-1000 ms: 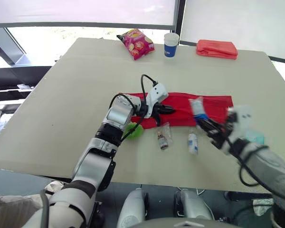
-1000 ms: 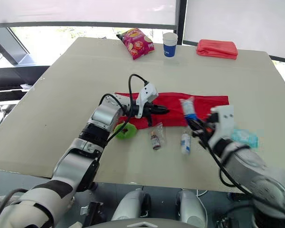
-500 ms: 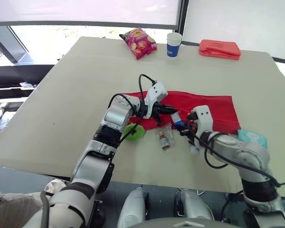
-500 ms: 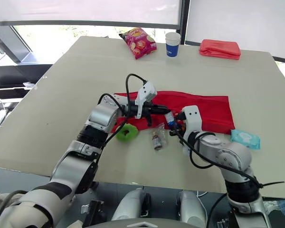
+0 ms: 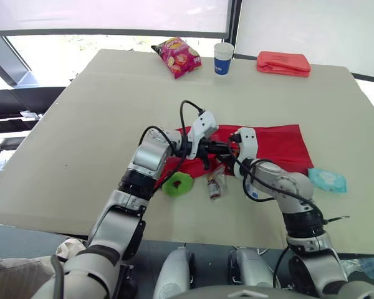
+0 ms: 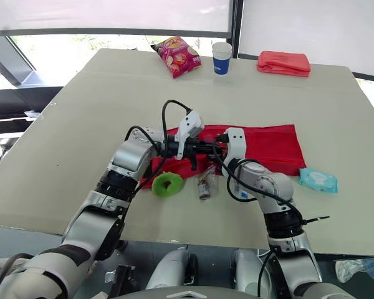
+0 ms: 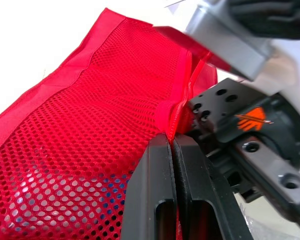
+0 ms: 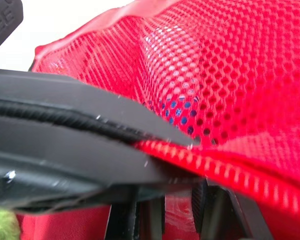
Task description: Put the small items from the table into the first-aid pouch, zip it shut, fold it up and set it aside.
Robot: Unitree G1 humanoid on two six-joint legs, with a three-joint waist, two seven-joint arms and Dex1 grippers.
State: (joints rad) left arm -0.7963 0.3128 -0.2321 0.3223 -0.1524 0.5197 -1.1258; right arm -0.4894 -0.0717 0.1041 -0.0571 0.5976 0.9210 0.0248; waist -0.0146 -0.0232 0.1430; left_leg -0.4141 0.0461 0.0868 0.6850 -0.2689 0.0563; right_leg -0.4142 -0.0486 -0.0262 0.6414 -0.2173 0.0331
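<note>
Two grippers are meeting at the near left end of one red first-aid pouch (image 5: 277, 143), which is lying unfolded and flat at the middle of the table (image 5: 100, 112).

The left gripper (image 7: 172, 142) is pinching the edge of the pouch's red mesh. Its two black fingers are pressed together with only the fabric between them, and they are lifting that edge slightly off the table.

The right gripper (image 5: 232, 149) is pointing toward the left one, just beside it at the same mesh edge. Its fingers are nearly shut, but whether they are holding anything cannot be told, since the left gripper's fingers and the mesh are covering them. One pale item with blue markings (image 8: 162, 60) is showing through the mesh, inside the pouch.

Four small items are lying loose on the table near the pouch:
- One green ring (image 5: 177, 184) is sitting just beside the pouch's near left corner, under the left forearm.
- One small vial in a clear bag (image 5: 214, 185) is resting near the ring, in front of the grippers.
- One small white bottle (image 5: 252, 190) is lying partly hidden behind the right arm.
- One teal wipes packet (image 5: 328, 179) is lying off the pouch's right end.

Three things are standing well apart along the far edge: one pink snack bag (image 5: 176, 56), one blue paper cup (image 5: 223, 58) and one folded red bundle (image 5: 283, 63).
</note>
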